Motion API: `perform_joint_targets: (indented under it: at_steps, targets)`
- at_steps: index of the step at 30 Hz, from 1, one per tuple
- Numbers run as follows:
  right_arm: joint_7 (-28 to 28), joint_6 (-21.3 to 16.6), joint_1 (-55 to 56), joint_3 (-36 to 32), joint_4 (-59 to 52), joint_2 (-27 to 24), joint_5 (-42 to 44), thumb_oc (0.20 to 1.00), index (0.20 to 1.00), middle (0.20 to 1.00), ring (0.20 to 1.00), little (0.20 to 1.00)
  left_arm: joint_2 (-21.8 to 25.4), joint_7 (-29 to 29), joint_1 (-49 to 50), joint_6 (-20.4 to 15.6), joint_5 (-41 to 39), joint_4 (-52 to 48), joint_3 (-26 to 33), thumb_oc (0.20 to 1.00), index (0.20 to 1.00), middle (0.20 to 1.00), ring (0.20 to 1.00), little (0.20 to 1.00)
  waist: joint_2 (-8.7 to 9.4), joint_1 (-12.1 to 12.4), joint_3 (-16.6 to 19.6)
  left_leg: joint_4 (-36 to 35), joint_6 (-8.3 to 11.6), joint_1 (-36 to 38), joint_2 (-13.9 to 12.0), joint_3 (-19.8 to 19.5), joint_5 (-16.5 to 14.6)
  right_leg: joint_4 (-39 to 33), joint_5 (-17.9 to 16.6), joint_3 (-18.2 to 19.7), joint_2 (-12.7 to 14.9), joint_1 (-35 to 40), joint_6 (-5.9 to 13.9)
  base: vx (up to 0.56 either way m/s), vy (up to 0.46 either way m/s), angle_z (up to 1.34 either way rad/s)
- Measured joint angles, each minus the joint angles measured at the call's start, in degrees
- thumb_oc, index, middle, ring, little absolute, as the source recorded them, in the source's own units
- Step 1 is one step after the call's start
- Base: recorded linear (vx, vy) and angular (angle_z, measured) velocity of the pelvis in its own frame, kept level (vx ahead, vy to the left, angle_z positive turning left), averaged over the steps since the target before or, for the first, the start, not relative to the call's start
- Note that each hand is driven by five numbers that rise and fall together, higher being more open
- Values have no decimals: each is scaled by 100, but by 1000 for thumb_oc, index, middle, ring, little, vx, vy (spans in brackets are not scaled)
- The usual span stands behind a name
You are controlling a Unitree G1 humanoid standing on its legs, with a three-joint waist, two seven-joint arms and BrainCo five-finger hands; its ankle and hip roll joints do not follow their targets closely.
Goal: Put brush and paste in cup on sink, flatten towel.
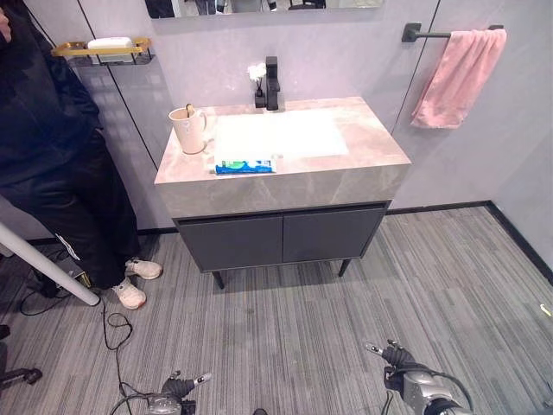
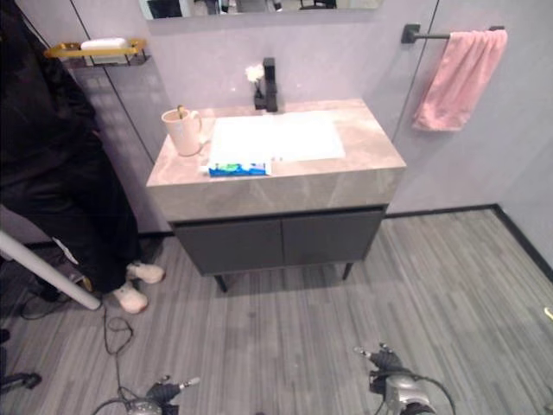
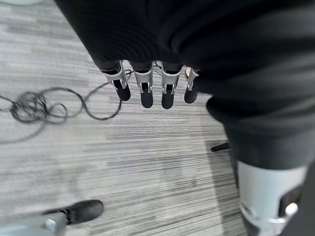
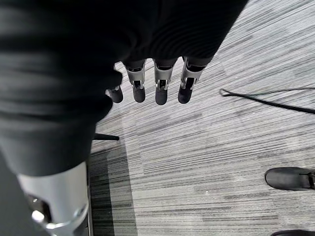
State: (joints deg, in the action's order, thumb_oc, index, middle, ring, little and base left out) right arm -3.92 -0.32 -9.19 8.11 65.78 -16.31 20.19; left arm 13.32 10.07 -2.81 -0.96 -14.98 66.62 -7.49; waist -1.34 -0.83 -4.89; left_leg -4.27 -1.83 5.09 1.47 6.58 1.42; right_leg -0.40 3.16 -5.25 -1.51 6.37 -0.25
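Both hands are kept low over the floor, well apart from the table: the left hand (image 3: 147, 86) and right hand (image 4: 157, 83) are seen with fingers straight and relaxed, nothing held. The paste (image 1: 244, 166) lies at the table's front edge; the cup (image 1: 187, 130), with a brush handle seemingly inside, stands near the left edge. The towel (image 1: 458, 78) hangs bunched on its bar, not yet flattened.

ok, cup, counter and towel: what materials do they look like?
Cup: glossy cream ceramic by its sheen, possibly plastic. Counter: veined beige stone or stone-look slab, smooth finish. Towel: soft pink cloth, draping in folds from the bar.
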Motion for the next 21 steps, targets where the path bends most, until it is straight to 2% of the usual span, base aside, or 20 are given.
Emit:
perform_joint_targets:
  at_steps: [2, 5, 6, 7, 8, 9, 10, 11, 13, 16, 21]
  targets:
    - [-50, -6, -24, 44, -23, -1, 16, 1000, 1000, 1000, 1000, 1000, 4, 62, -61, -24, -42, -92, -1, 1000, 1000, 1000, 1000, 1000, 14, -1, -195, 105, 1, -34, -1, -7, -2, 196, 46, 0, -3, -74, 30, -172, -2, 1]
    - [-114, -31, -160, 149, -232, 0, 78, 1000, 1000, 1000, 1000, 1000, 41, 110, -304, -29, -85, -364, -18, 1000, 1000, 1000, 1000, 1000, 153, -1, -661, 927, 118, -651, 30, -45, -158, 1170, 385, -26, 131, -749, 46, -202, -2, 2]
    - [-120, -42, -210, 152, -248, 0, 106, 1000, 1000, 1000, 1000, 1000, 33, 111, -398, -23, -86, -357, -25, 1000, 1000, 1000, 1000, 1000, 156, -6, -778, 1037, 85, -742, 33, -130, -204, 1362, 450, -44, 129, -860, 0, -206, -17, 10]
    - [-159, -62, -214, 185, -324, 0, 147, 1000, 1000, 1000, 1000, 1000, 33, 142, -488, -23, -90, -382, -47, 1000, 1000, 1000, 1000, 1000, 190, -40, -841, 1309, 83, -956, 38, -134, -229, 1694, 523, -123, 192, -1063, 53, -69, -32, 20]
    - [-215, -82, -228, 216, -471, -5, 152, 1000, 1000, 1000, 1000, 1000, 68, 195, -599, -31, -88, -487, -94, 1000, 1000, 1000, 1000, 1000, 281, -32, -998, 1762, 194, -1207, 75, -148, -307, 2134, 706, -193, 313, -1297, 61, -43, -39, 27]
    - [-231, -118, -255, 212, -529, -5, 153, 1000, 1000, 1000, 1000, 1000, 103, 233, -718, -79, -87, -514, -180, 1000, 1000, 1000, 1000, 1000, 309, -16, -1070, 2059, 308, -1365, 74, -162, -580, 2430, 957, -273, 363, -1455, -108, -29, -30, 27]
    - [-244, -129, -287, 210, -525, -4, 165, 1000, 1000, 1000, 1000, 1000, 112, 239, -762, -100, -87, -479, -228, 1000, 1000, 1000, 1000, 1000, 286, -34, -1114, 2225, 168, -1452, 64, -201, -747, 2653, 1066, -321, 366, -1548, -100, -40, -36, 15]
    - [-243, -129, -293, 213, -520, 2, 199, 1000, 1000, 1000, 1000, 1000, 113, 260, -815, -105, -87, -475, -230, 1000, 1000, 1000, 1000, 1000, 295, -12, -1139, 2383, 133, -1526, 63, -191, -824, 2821, 1163, -309, 386, -1645, -145, -26, -20, 7]
    - [-248, -129, -297, 225, -509, 20, 265, 1000, 1000, 1000, 1000, 1000, 113, 278, -751, -104, -87, -465, -235, 1000, 1000, 1000, 1000, 1000, 286, -11, -1175, 2516, 71, -1544, 53, -184, -869, 2936, 1206, -312, 397, -1673, -129, -18, -26, -4]
    - [-277, -129, -293, 257, -481, 32, 273, 1000, 1000, 1000, 1000, 1000, 111, 291, -704, -103, -85, -465, -238, 1000, 1000, 1000, 1000, 1000, 274, -12, -1172, 2722, 93, -1668, -8, -159, -964, 3053, 1207, -347, 390, -1750, -137, 5, -33, -6]
    - [-351, -128, -268, 332, -485, 64, 275, 1000, 1000, 1000, 1000, 1000, 100, 313, -701, -104, -76, -478, -270, 1000, 1000, 1000, 1000, 1000, 348, -13, -1065, 2657, 90, -1601, 9, -147, -958, 3028, 1180, -344, 405, -1680, -94, 54, -11, 0]
